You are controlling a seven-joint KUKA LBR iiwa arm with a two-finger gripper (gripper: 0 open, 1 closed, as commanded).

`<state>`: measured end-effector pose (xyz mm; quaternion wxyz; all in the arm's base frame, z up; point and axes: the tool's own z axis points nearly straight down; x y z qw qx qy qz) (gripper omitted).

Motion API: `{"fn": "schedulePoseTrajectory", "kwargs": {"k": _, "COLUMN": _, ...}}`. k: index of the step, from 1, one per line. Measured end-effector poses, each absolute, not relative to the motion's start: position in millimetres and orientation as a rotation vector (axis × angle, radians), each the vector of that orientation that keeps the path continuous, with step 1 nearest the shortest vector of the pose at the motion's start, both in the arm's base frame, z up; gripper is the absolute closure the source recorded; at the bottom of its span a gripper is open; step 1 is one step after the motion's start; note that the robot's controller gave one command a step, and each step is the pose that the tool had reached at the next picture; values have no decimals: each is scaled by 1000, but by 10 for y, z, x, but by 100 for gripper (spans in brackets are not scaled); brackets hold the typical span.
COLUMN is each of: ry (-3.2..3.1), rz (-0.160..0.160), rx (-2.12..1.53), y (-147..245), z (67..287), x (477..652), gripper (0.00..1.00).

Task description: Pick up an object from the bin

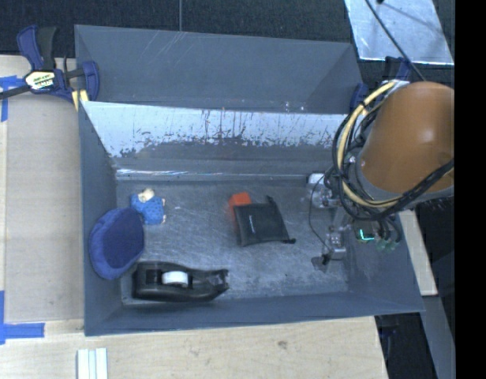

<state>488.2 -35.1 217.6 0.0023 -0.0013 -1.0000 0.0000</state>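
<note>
Hanging gripper (327,253): thin bare metal, low over the scuffed grey floor at the right end of the bin (227,144) – whether it is open or closed, I cannot tell.
Wrist: smooth orange-brown dome (409,144) above the gripper, ringed by looped yellow and black cables (349,152).
Nearest thing: flat black pouch (260,223), roughly rectangular and matte, lying near the floor's middle, to the gripper's left and apart from it.
Beside it: small orange block (241,200), touching the pouch's upper left corner.
Between gripper and pouch: bare floor.
Front wall: black tape dispenser (178,282) with a white roll, long and glossy.
Left end: round dark-blue cap (115,242) of soft cloth – leaning on the left wall.
Above the cap: small blue-and-cream toy (150,207), well apart from the gripper.
</note>
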Motion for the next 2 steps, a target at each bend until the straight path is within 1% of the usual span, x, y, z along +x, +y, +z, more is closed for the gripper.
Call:
{"fn": "schedulePoseTrajectory", "kwargs": {"k": 1, "ry": -3133, "rz": -3, "rx": -193, "y": 176, "z": 1434, "x": 5279, "gripper": 0}}
{"fn": "schedulePoseTrajectory", "kwargs": {"k": 2, "ry": -3072, "rz": 1, "rx": -647, "y": 170, "z": 708, "x": 5419, "gripper": 0}}
